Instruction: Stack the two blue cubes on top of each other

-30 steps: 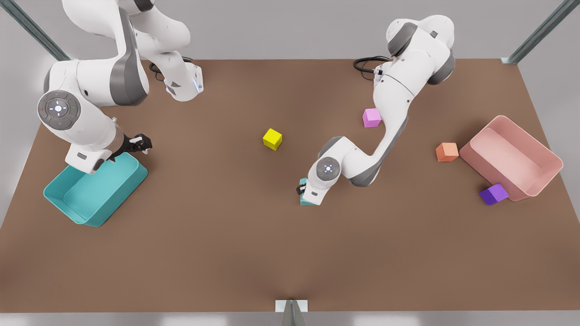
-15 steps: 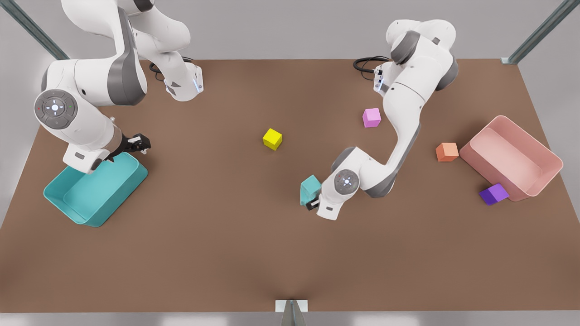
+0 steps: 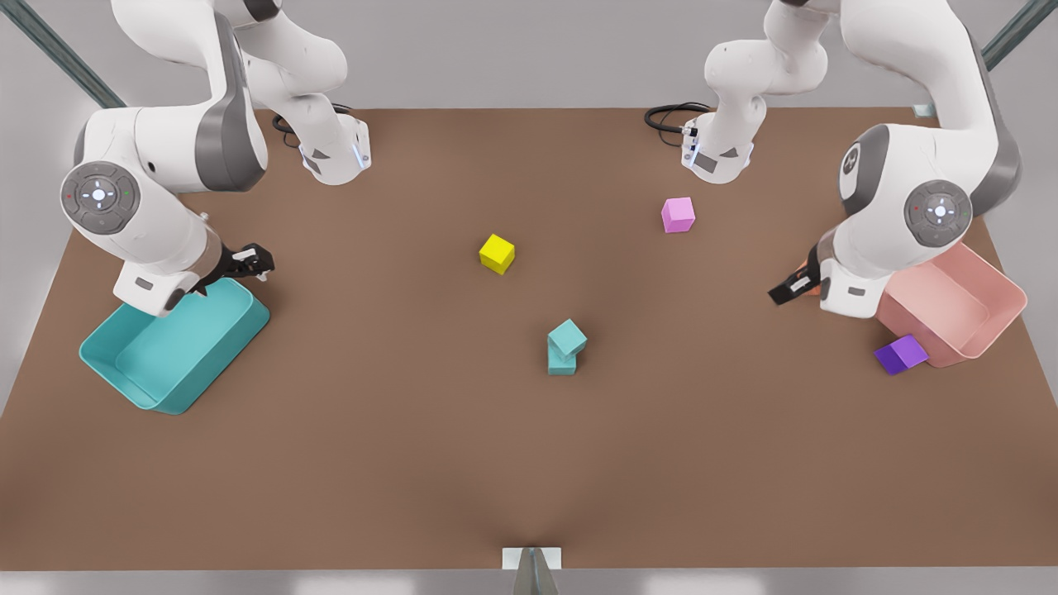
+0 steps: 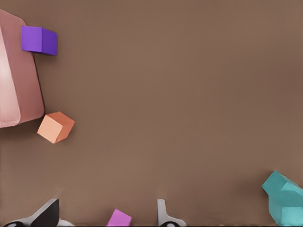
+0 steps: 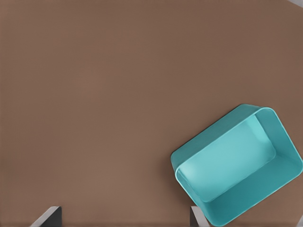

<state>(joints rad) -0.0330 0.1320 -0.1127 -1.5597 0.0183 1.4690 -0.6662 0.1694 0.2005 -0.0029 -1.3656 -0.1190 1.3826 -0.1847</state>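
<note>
Just below centre of the front view: upper blue cube [image 3: 568, 336] perched on lower blue cube [image 3: 561, 365], twisted against it and apparently shifted toward the upper right. Well apart at middle right, beside the pink bin [image 3: 1004, 318]: left gripper [image 3: 785, 291], fingers spread, empty, probably the nearer for any correction. Far left, over the teal bin [image 3: 194, 397]: right gripper [image 3: 252, 264], likewise spread, waiting.

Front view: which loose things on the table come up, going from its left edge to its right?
Teal bin → yellow cube → two blue cubes, one stacked askew on the other → pink cube → purple cube → pink bin.
</note>
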